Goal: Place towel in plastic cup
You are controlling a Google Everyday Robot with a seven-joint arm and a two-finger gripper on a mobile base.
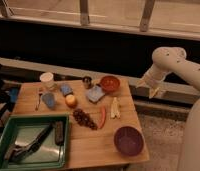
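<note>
The towel (pixel 95 93), a pale blue-grey folded cloth, lies flat on the wooden table (pixel 93 145), just left of the red bowl (pixel 109 83). The plastic cup (pixel 49 100), light blue and tapered, stands on the left part of the table, below the white cup (pixel 47 80). My gripper (pixel 153 90) hangs off the table's right edge, right of the red bowl, well away from the towel and the plastic cup. It holds nothing that I can see.
A small darker blue block (pixel 66 89), an orange fruit (pixel 71 100), a dark metal cup (pixel 87 81), grapes (pixel 84 119), a red chili (pixel 102 116) and a purple bowl (pixel 128 140) lie around. A green tray (pixel 30 142) with utensils sits front left.
</note>
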